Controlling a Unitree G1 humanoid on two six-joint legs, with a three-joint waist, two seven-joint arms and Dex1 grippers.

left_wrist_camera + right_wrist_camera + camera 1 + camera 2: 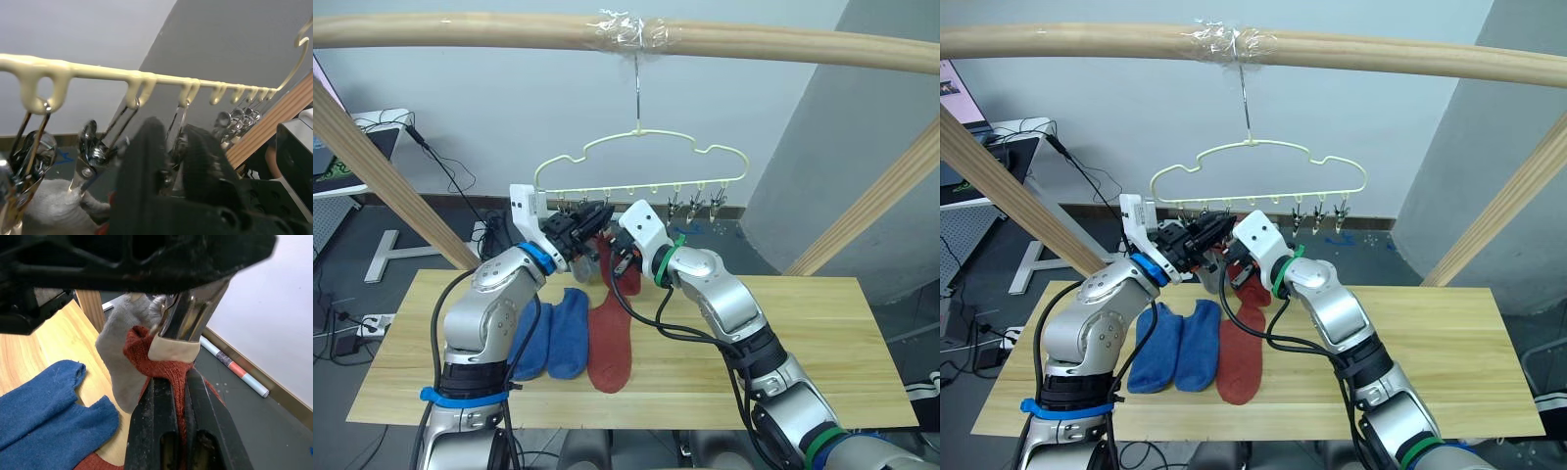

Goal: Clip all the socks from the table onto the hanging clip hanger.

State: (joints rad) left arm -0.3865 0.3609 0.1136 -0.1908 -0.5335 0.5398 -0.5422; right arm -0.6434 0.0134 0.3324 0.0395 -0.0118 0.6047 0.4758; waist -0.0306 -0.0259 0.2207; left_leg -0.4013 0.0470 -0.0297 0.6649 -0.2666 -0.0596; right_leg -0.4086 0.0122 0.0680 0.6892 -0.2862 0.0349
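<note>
Grey wall behind, wooden pole overhead, hanger hanging from it above table. Right gripper pinching red sock cuff, holding it in clip. Left gripper squeezing that clip. Grey sock hanging clipped alongside. Two blue socks and another red sock lying on table. Knit looking light, floppy; cuff edge probably best hold.

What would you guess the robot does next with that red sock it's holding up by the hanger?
Probably let go of the sock's cuff, now that it's between the clip's jaws. The right gripper is shut on a rust-red sock just under a metal clip, while the left gripper is at the clips of the clip hanger. Once the clip bites, the right could let go.
</note>
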